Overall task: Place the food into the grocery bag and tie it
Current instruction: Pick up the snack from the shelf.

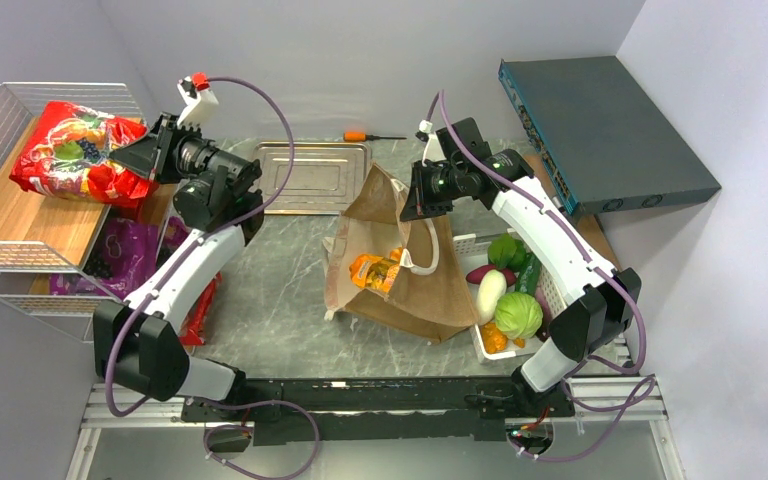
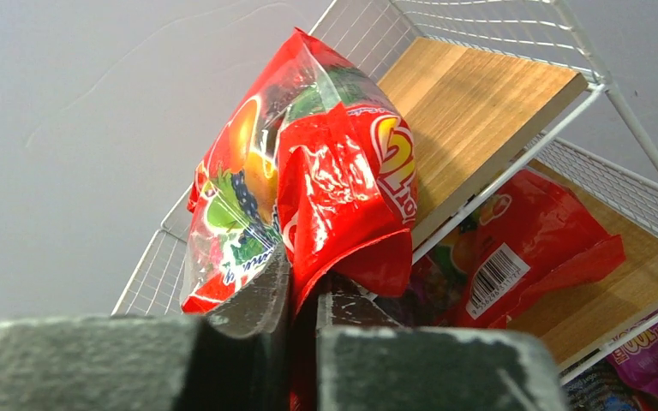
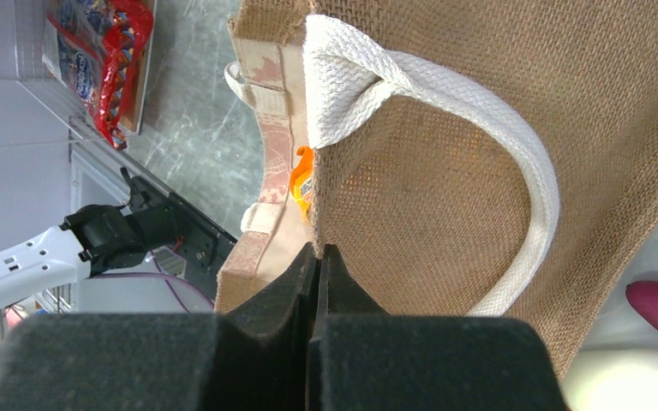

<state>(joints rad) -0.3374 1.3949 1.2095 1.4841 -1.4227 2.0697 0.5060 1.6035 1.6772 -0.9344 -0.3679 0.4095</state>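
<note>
From above, my left gripper (image 1: 150,155) is out at the wire shelf (image 1: 20,228) by the far-left corner of the desk (image 1: 290,300), right against the red snack packet (image 1: 70,150) lying on its top board. The grocery bag (image 1: 430,285) sits mid-desk, leaning, with an orange packet (image 1: 375,270) already inside. My right gripper (image 1: 412,195) holds the bag's right rim up so the mouth gapes. The white basket (image 1: 483,345) at the right edge has vegetables in it.

On the left wrist camera, the fingers are nearly together, with the packet's lower edge pinched between them. I read that as a grip on the packet, though only by a thin margin of foil.

On the right wrist camera, the jaws are closed on the bag's brown weave, just below the white handle (image 3: 514,145).

So I judge the loading step is in hand and the tying is a long way off. Next I need to lift the packet clear of the shelf wire, carry it across to the open mouth, and let go only once it is above the opening.
</note>
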